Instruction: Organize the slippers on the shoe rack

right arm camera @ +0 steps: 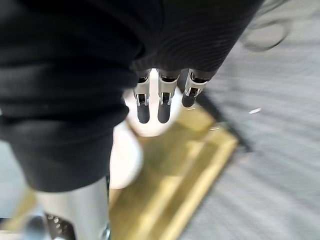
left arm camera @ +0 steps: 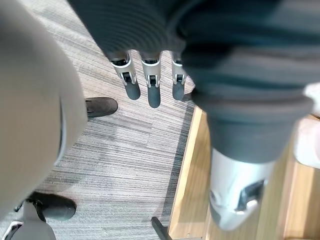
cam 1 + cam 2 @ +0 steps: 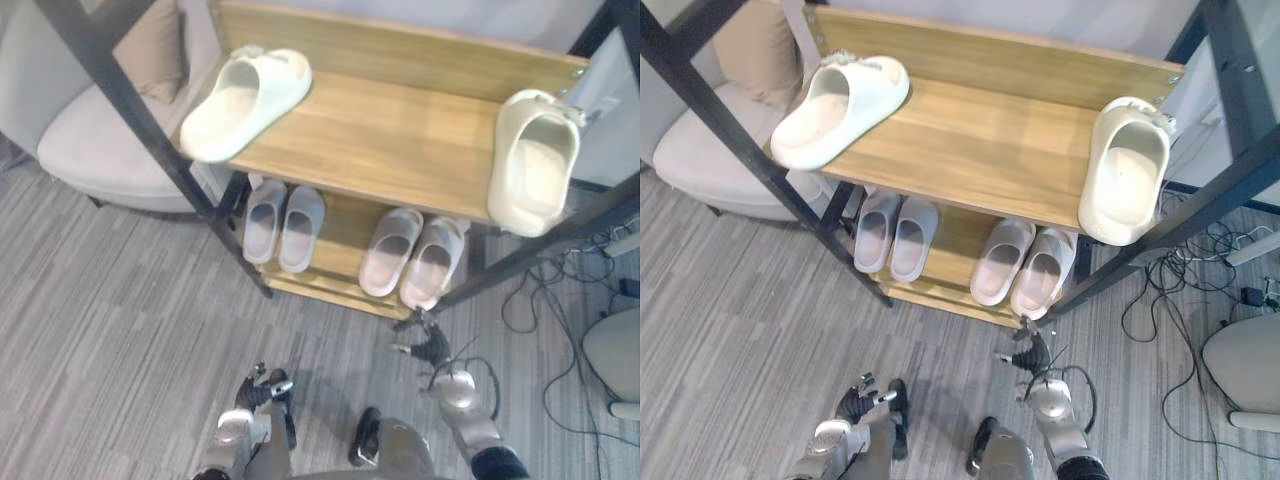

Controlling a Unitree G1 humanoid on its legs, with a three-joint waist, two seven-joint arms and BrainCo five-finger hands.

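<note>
Head view: saw a wooden shoe rack with black legs (image 3: 400,130). Spotted one cream foam slipper (image 3: 245,100) at 11 o'clock on the top shelf and a second cream foam slipper (image 3: 540,160) at 2 o'clock, poking over the front edge. Left wrist view: saw the left hand (image 2: 153,82), fingers straight, empty. Right wrist view: saw the right hand (image 1: 162,102), fingers straight, holding nothing.

top shelf (image 3: 400,135): left cream slipper (image 3: 243,102) angled, right cream slipper (image 3: 538,162) overhanging | lower shelf (image 3: 345,235): greyish pair (image 3: 264,220), pinkish pair (image 3: 390,252)
</note>
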